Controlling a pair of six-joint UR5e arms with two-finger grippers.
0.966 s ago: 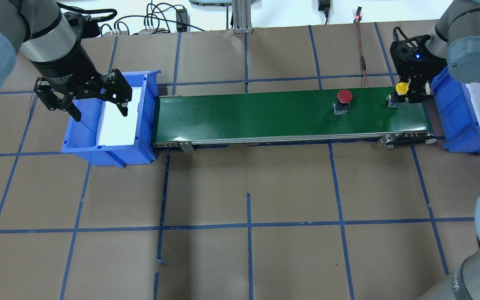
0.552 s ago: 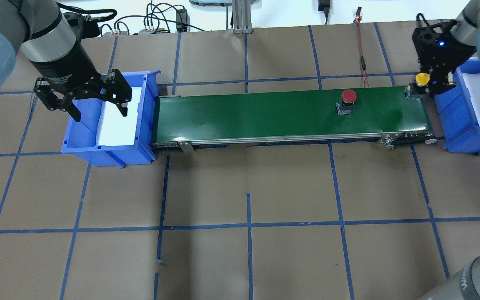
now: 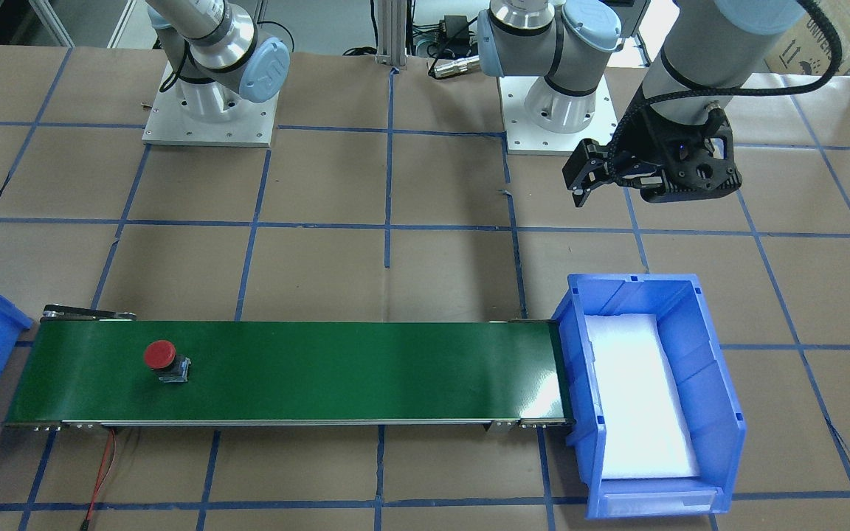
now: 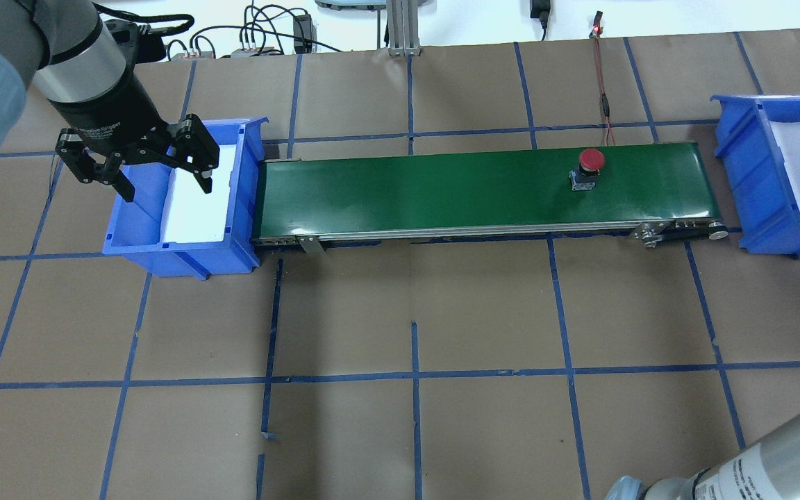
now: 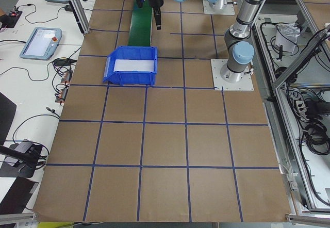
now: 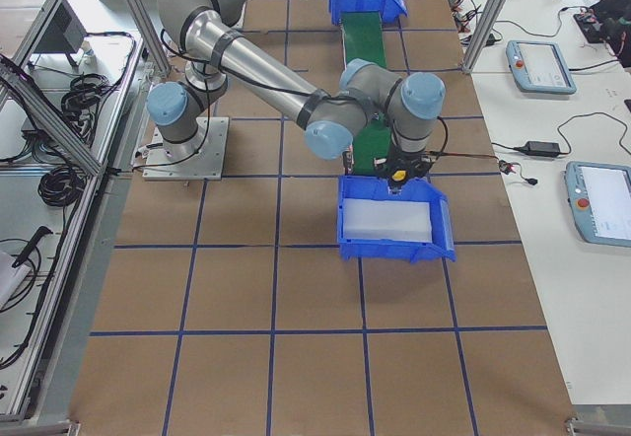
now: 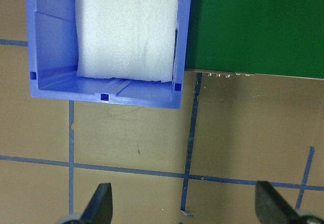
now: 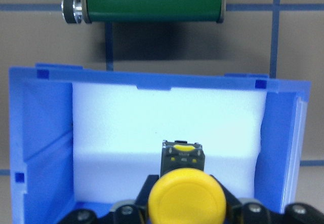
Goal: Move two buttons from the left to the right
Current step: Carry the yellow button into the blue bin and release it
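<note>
Brown-papered and gridded with blue lines, the tabletop (image 4: 414, 305) fills the lower frame. Beyond it, a green conveyor belt (image 4: 442, 187) crosses the middle of the frame, and the red button (image 4: 589, 164) stands upright toward its right end. At the left edge, the left tool (image 4: 164, 189) hangs spread wide beside a blue bin (image 4: 136, 232). Far right, the right tool (image 8: 186, 206) grips the yellow button (image 8: 186, 193) over the foam lining (image 8: 126, 122) of the other blue bin (image 8: 40, 133).

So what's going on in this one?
The right gripper holds the yellow button above the foam-lined right bin, not yet released. The red button sits on the green conveyor belt near that end. The left gripper hovers open beside the left bin, which shows only foam.
</note>
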